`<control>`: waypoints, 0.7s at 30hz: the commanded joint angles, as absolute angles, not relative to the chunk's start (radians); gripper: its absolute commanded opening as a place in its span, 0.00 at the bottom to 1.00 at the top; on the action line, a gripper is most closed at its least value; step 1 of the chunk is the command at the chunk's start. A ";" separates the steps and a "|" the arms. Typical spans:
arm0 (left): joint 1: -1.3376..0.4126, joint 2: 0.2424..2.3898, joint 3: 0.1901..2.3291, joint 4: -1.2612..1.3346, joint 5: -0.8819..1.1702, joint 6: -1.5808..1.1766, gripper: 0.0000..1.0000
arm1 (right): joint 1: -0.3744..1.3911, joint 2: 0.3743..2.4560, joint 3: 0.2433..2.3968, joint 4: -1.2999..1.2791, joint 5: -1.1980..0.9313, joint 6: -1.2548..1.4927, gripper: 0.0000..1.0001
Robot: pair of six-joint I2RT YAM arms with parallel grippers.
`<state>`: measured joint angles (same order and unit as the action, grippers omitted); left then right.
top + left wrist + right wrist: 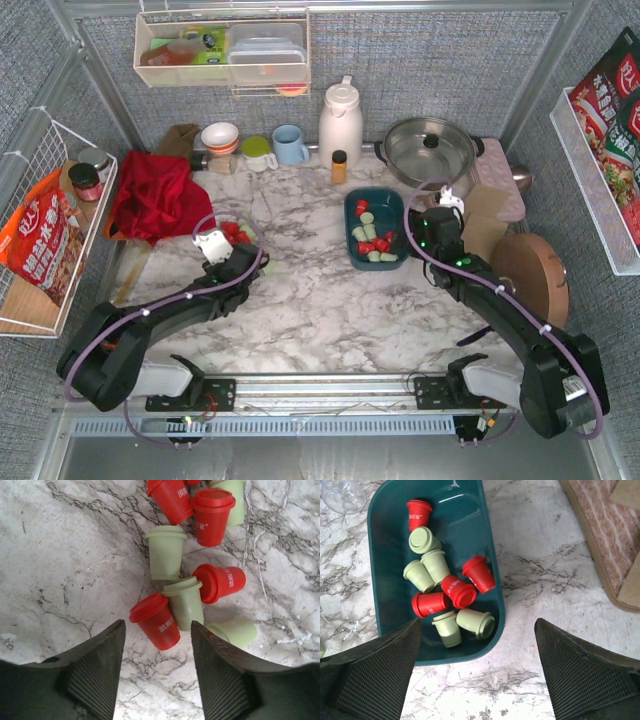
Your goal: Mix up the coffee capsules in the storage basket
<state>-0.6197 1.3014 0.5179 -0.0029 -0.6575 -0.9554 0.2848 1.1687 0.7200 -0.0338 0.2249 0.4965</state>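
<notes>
The storage basket [376, 266], a dark teal bin [460, 520], holds several red and mint coffee capsules [445, 592]. My right gripper [477, 622] hangs open above the basket's near right corner and holds nothing; in the top view the right gripper [425, 215] is just right of the bin. More capsules [237, 232] lie loose on the marble at the left. My left gripper [157, 626] stands partly open over them. A red capsule [155, 621] lies on its side between the fingertips [100, 660], and neither finger touches it. Mint and red capsules [167, 552] lie beyond it.
A red cloth [155, 195] lies at the back left. Cups, a white thermos [340, 120], a small amber bottle [339, 166] and a steel pot [430, 148] line the back. A pink mat [600, 535] and a round wooden board [530, 265] sit right of the basket.
</notes>
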 commanded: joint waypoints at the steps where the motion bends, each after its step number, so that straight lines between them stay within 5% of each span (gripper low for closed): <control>1: -0.618 1.354 0.554 -0.045 -0.703 -1.072 0.59 | 0.270 1.129 0.686 0.036 0.273 0.552 0.99; 21: -0.618 1.528 0.627 -0.129 -0.661 -1.205 0.48 | 0.270 1.118 0.683 0.055 0.212 0.548 0.98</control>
